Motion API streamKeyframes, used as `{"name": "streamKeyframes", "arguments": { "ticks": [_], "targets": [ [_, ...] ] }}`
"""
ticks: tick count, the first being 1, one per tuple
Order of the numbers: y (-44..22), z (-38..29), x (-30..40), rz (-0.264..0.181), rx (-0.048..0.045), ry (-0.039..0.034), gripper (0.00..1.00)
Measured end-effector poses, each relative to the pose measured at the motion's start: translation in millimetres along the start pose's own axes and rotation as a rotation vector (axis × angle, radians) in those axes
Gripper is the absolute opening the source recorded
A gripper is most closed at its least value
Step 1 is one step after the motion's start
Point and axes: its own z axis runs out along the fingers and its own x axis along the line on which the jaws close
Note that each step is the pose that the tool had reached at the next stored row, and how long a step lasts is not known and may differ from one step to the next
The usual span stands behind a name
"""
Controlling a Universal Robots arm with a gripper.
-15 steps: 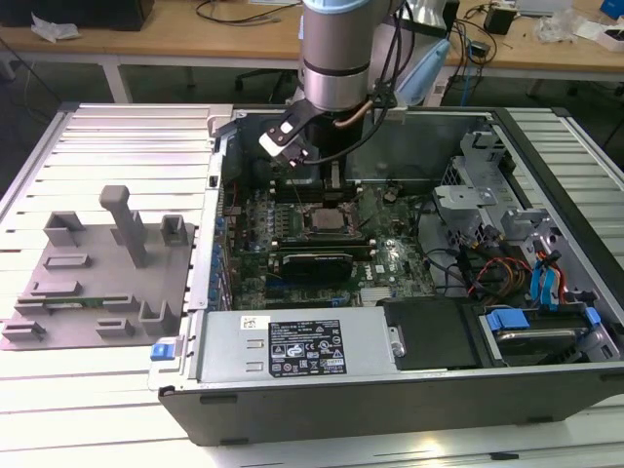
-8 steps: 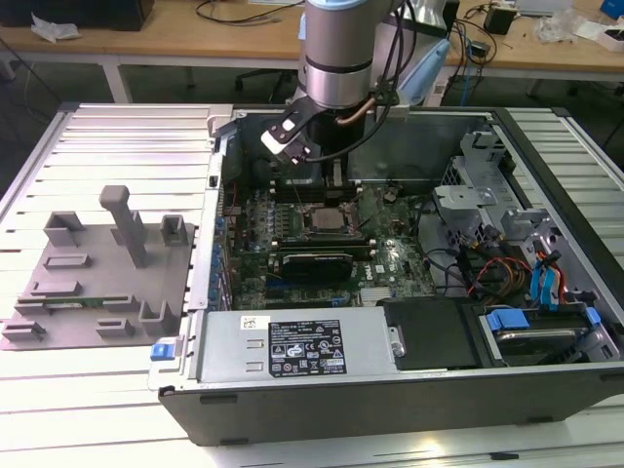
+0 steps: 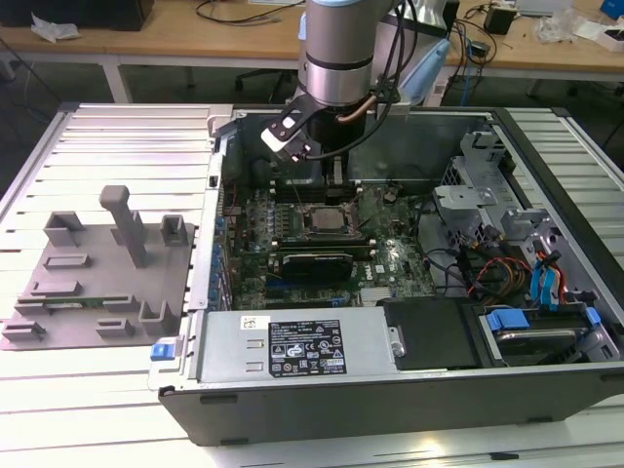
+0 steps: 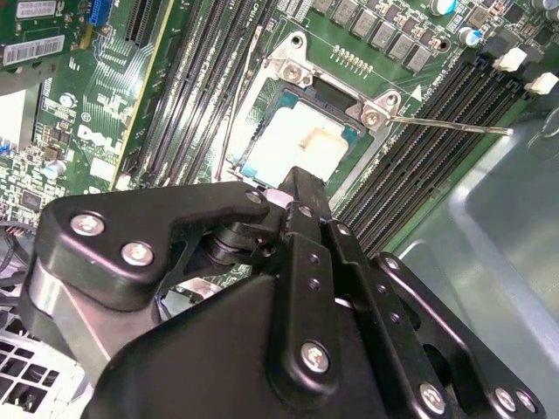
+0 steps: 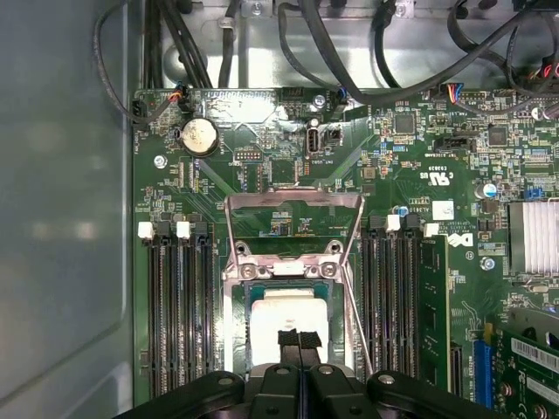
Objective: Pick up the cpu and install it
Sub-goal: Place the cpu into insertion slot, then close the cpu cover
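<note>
The tool (image 5: 297, 338), its 2 fingers (image 5: 286, 339) closed together, is held directly over the cpu (image 5: 272, 316) lying in the socket (image 5: 284, 271).

Bright, even overhead light filled the exterior view, throwing white glare on the ribbed worktop (image 3: 419, 450). In the first wrist view the cpu (image 5: 288, 316) bleached almost white, soft reflections mottled the case wall (image 5: 61, 218), and the claw (image 5: 299, 335) read near-black.

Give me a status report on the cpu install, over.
Gripper low over the socket, fingers shut. Cpu lying in the socket, right under the fingers. Load frame swung open; nothing between fingers and cpu.
</note>
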Motion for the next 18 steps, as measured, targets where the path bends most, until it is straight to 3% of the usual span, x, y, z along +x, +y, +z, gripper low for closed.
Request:
{"name": "streamKeyframes", "arguments": {
  "ticks": [16, 18],
  "targets": [
    [0.0, 0.0, 0.0, 0.0, 0.0, -0.0004, 0.11],
    [0.1, -2.4, -0.1, 0.0, 0.0, -0.0005, 0.11]
  ]
}}
